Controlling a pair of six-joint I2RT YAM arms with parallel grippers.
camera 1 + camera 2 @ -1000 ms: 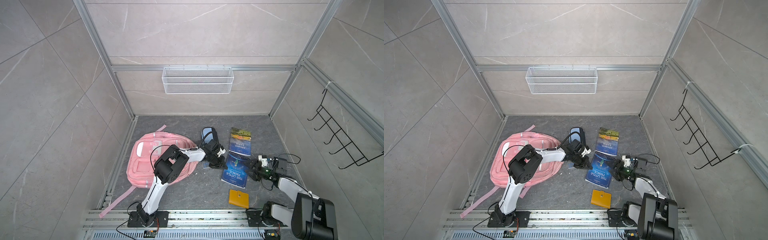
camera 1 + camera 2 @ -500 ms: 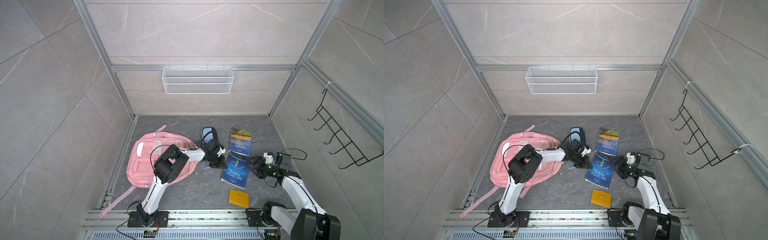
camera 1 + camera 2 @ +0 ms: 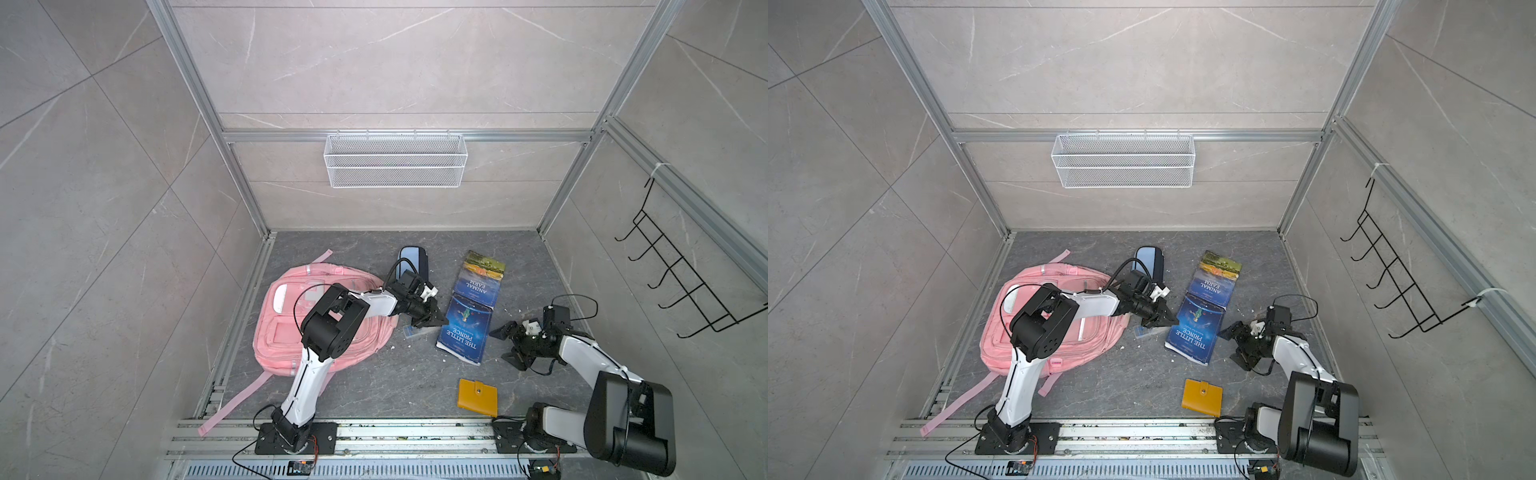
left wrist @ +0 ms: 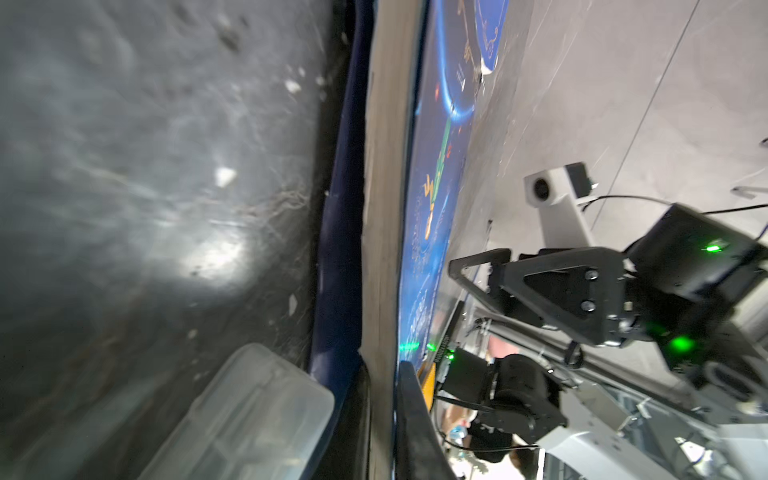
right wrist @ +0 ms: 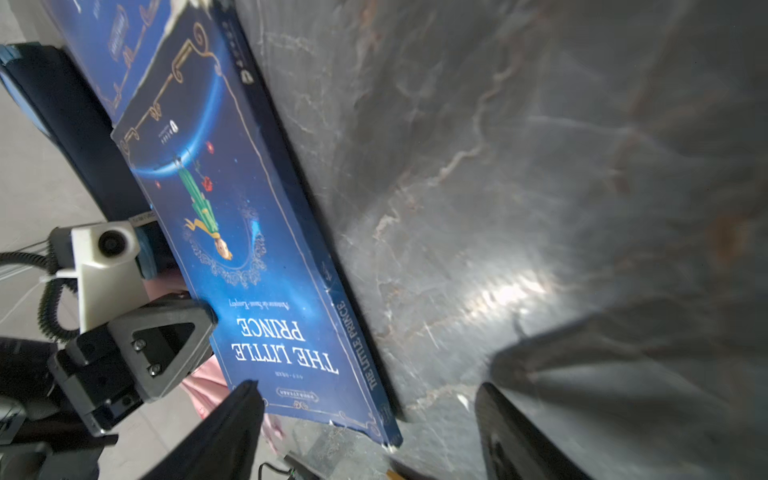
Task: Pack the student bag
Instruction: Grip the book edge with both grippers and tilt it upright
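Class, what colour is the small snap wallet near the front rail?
The wallet is mustard yellow; clearest in a top view.

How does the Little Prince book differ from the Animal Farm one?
The Little Prince has an all-blue cover; Animal Farm carries a landscape picture at its far end. The Little Prince is pinched at its edge by the left gripper; Animal Farm is ungripped, farther back. Both lie cover up.
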